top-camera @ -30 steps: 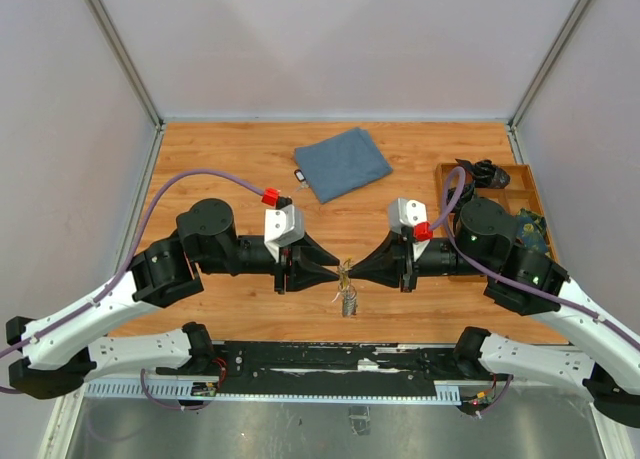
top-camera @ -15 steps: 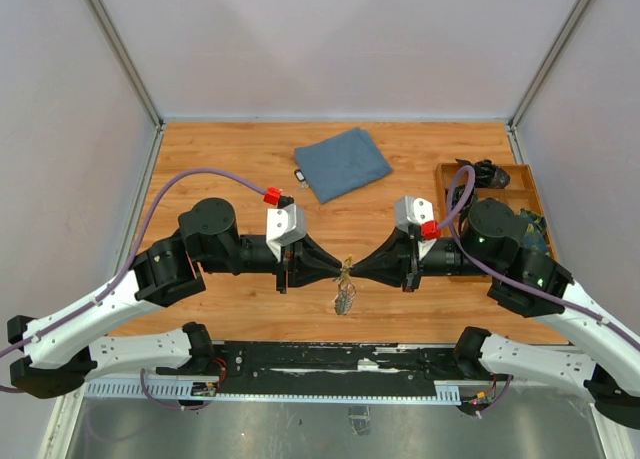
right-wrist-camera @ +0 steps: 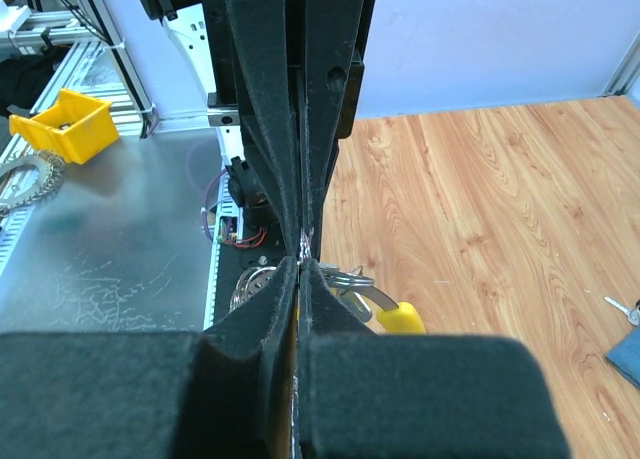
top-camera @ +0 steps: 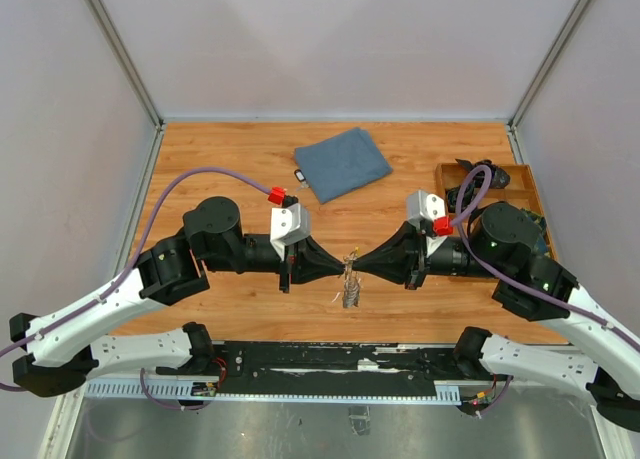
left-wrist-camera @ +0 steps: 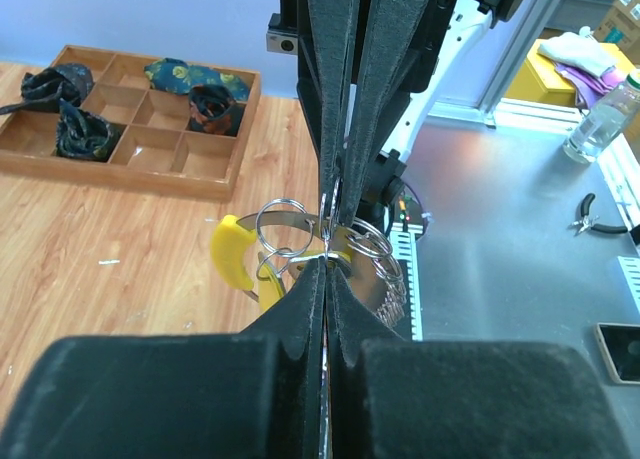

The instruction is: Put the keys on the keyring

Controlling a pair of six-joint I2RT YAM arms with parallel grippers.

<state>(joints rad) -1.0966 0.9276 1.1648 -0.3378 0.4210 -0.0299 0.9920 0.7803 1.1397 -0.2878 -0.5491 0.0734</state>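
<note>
My left gripper (top-camera: pixel 344 264) and right gripper (top-camera: pixel 355 264) meet tip to tip above the table's near middle. Both are shut on the keyring, whose thin ridged wire (right-wrist-camera: pixel 303 241) runs between the tips. The bunch of keys (top-camera: pixel 349 294) hangs below them. In the left wrist view the left gripper (left-wrist-camera: pixel 326 261) pinches this wire, with small rings (left-wrist-camera: pixel 283 222), a yellow key head (left-wrist-camera: pixel 231 254) and the ridged loop (left-wrist-camera: pixel 392 277) just beyond. In the right wrist view the right gripper (right-wrist-camera: pixel 300 266) pinches it beside a yellow key head (right-wrist-camera: pixel 400 319).
A folded blue cloth (top-camera: pixel 343 164) lies at the back middle, with a small loose key (top-camera: pixel 299 175) at its left edge. A wooden compartment tray (top-camera: pixel 520 169) with dark items stands at the right, also in the left wrist view (left-wrist-camera: pixel 150 164). The table's front edge lies just below the hanging bunch.
The left gripper closed and the right one stayed shut, both still tip to tip, shifting slightly right and away from the front edge. The hanging bunch swung a little under them.
</note>
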